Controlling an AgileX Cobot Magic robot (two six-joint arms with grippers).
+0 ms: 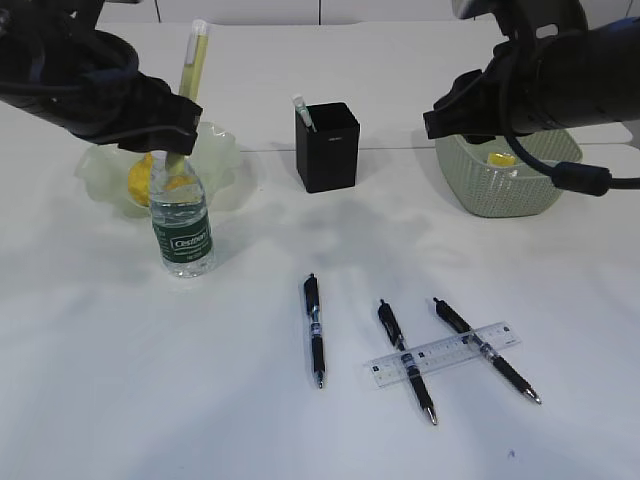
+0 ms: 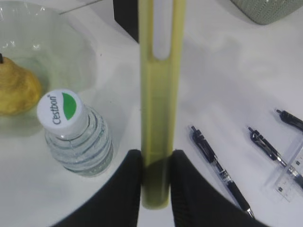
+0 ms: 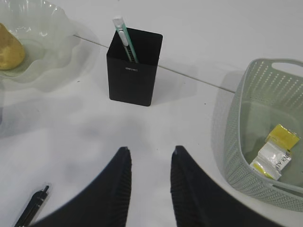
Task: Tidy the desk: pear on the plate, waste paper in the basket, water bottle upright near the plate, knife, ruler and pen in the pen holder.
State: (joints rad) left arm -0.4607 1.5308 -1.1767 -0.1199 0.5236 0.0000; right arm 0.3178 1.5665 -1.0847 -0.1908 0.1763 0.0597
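My left gripper point(image 2: 156, 158) is shut on the lower end of a long yellow-green knife point(image 2: 158, 118), which it holds upright above the water bottle point(image 1: 181, 225). The bottle stands upright in front of the pale green plate point(image 1: 225, 150), and the pear point(image 1: 150, 178) lies on that plate. My right gripper point(image 3: 150, 153) hangs open and empty over the desk between the black pen holder point(image 3: 132, 71) and the basket point(image 3: 232, 142). Yellow and white waste paper point(image 3: 274, 151) lies in the basket. The clear ruler point(image 1: 445, 352) rests across two pens point(image 1: 407, 360) near the front.
A third pen point(image 1: 315, 328) lies alone left of the ruler. A white and green stick point(image 3: 124, 40) stands in the pen holder. The basket point(image 1: 500, 185) sits at the back right under my right arm.
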